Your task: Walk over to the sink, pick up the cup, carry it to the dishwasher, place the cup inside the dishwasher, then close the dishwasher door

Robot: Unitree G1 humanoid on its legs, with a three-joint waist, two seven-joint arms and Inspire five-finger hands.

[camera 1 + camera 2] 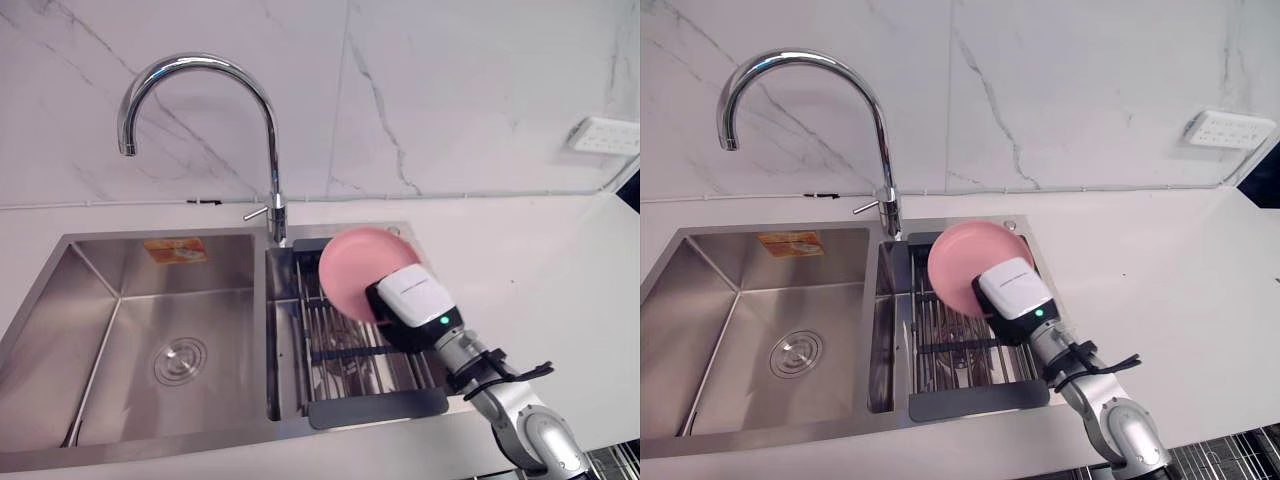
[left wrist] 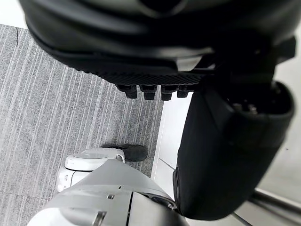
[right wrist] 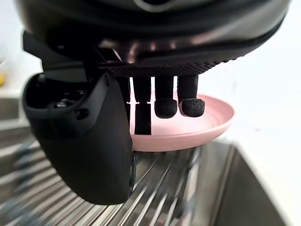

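You have a pink plate (image 1: 352,262) here rather than a cup. It is tilted, with its face turned toward the head camera, and sits over the far end of the wire rack (image 1: 345,352) in the right-hand basin of the sink (image 1: 160,240). You cannot tell whether its lower edge touches the rack bars.

Your right robot hand (image 1: 412,300) is clamped on the plate. In the right wrist view its fingers (image 3: 165,107) curl over the near rim and into the hollow, and the thumb (image 3: 89,141) stands against the underside.

Around it, the left basin lies beside the rack, with a round drain (image 1: 180,360) in its floor and an orange sticker (image 1: 175,250) on its back wall. The curved chrome faucet (image 1: 270,130) rises from behind the divider between the basins, just beside the plate. The white worktop (image 1: 520,270) runs to the right of the sink, under a white wall socket (image 1: 603,135).

Your left robot hand (image 2: 225,141) hangs above grey carpet floor (image 2: 56,108). Its fingers are spread apart.
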